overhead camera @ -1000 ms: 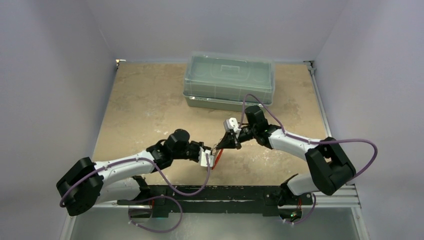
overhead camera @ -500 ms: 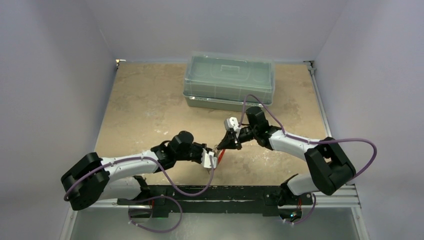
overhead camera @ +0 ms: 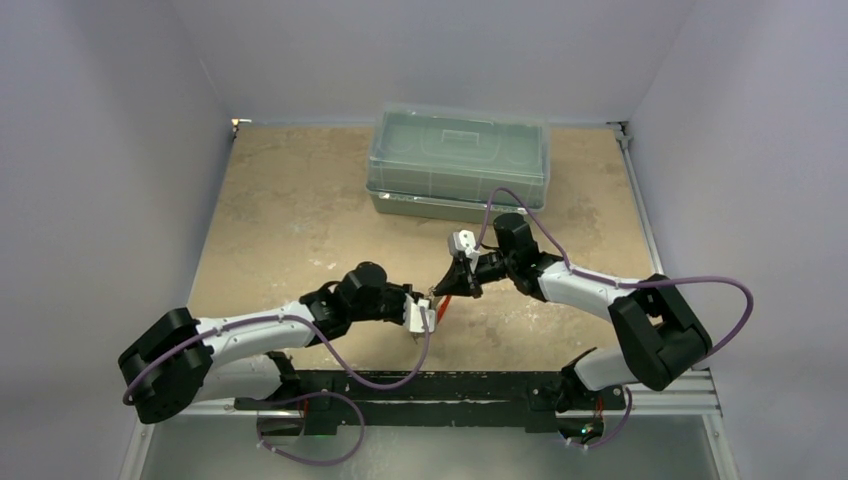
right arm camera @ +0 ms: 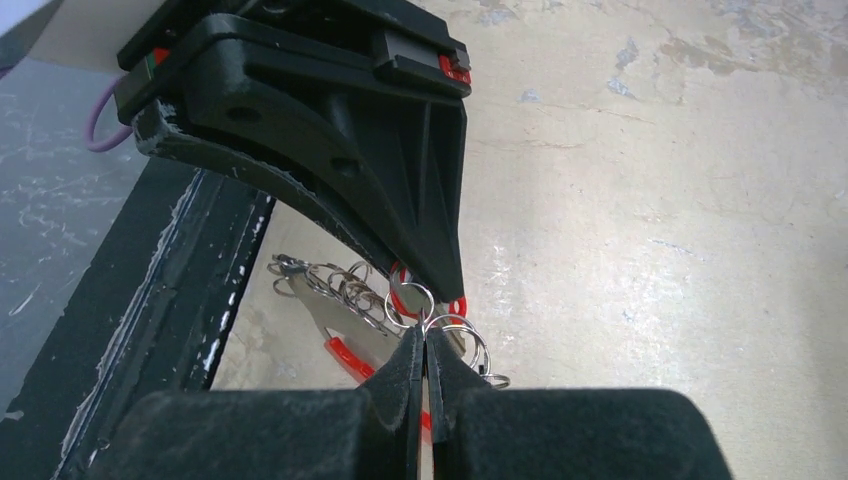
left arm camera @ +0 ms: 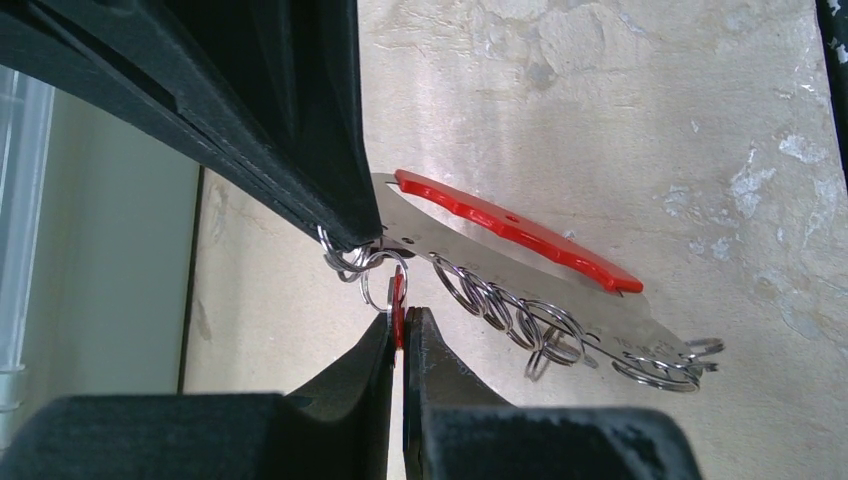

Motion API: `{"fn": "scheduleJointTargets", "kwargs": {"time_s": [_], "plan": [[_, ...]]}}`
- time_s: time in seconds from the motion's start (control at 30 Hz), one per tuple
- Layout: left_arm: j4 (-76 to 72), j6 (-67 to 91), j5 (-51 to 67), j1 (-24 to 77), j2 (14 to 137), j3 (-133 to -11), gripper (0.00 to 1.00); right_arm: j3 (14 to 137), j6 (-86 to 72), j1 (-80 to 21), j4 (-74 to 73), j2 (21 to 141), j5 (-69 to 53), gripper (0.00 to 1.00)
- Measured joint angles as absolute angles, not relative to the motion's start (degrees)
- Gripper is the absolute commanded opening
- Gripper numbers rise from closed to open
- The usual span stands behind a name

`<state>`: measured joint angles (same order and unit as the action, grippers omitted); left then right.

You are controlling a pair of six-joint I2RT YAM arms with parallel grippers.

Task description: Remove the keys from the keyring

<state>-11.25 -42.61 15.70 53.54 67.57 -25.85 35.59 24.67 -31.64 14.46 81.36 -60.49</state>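
Observation:
The keyring (left arm camera: pixel 560 300) is a pale flat holder with a red edge and several thin metal rings, held just above the table between both grippers. In the top view it shows as a red sliver (overhead camera: pixel 441 311). My left gripper (left arm camera: pixel 400 325) is shut on the red head of a tiny key (left arm camera: pixel 398 296) that hangs from a ring at the holder's end. My right gripper (right arm camera: pixel 425 335) is shut on that same end of the keyring (right arm camera: pixel 322 312), its fingers (left arm camera: pixel 300 150) coming in from the upper right. Other keys are not distinguishable among the rings.
A large clear plastic box (overhead camera: pixel 458 160) with a lid stands at the back middle of the tan table (overhead camera: pixel 290 210). The black base rail (overhead camera: pixel 450 385) runs along the near edge, close to the grippers. Grey walls close both sides.
My left arm has shifted slightly right and toward the right gripper. The right gripper has hardly moved. Both grips look unchanged.

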Motion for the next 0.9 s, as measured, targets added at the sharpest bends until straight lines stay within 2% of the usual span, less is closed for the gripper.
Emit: {"fn": "scheduleJointTargets", "kwargs": {"time_s": [0.9], "plan": [[-7.1, -47.5, 12.4, 53.8, 65.5, -28.4, 0.0, 35.4, 27.3, -31.7, 14.5, 81.4, -59.2, 0.0]]}}
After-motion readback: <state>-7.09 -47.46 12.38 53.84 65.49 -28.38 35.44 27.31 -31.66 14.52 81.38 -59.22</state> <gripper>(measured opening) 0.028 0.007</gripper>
